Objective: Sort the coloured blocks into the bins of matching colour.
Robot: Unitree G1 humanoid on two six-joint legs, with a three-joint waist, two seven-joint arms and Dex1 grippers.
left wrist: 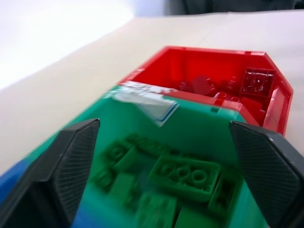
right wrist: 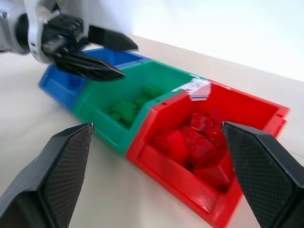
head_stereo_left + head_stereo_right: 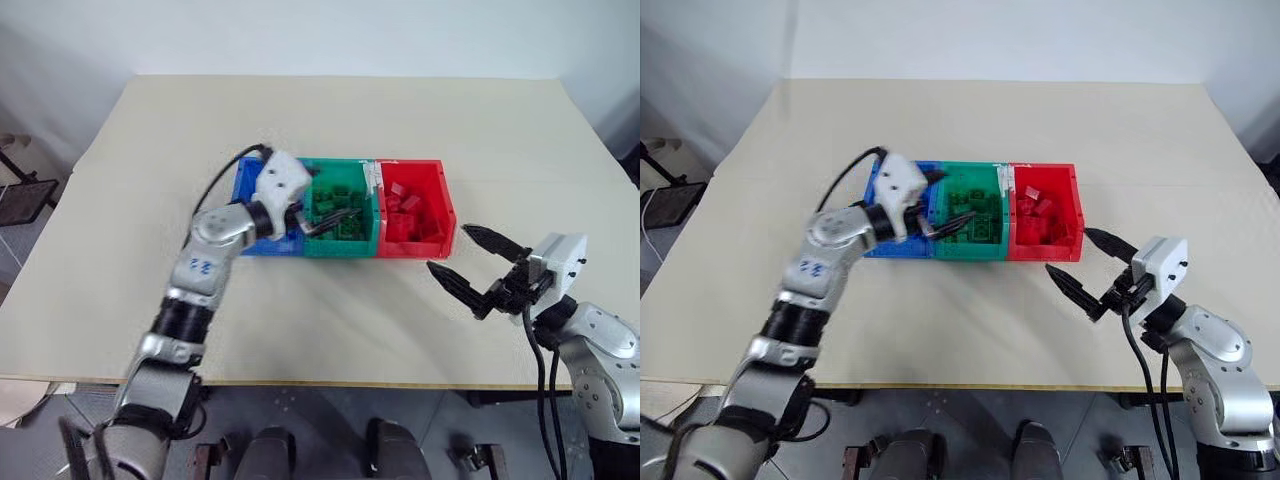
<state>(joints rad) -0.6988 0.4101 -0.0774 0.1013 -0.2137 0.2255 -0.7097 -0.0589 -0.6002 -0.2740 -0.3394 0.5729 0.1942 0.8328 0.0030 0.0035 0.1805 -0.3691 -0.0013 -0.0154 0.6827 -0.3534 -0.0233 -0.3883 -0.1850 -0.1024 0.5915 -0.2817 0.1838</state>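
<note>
I have left gripper hovering over green bin, fingers spread, nothing between them. Green blocks lie heaped inside, blurry in left wrist view, so count unclear. Red bin beside it holds red blocks. Blue bin at other end, mostly hidden by my left arm. Right gripper hangs over table near red bin, fingers wide apart, empty
</note>
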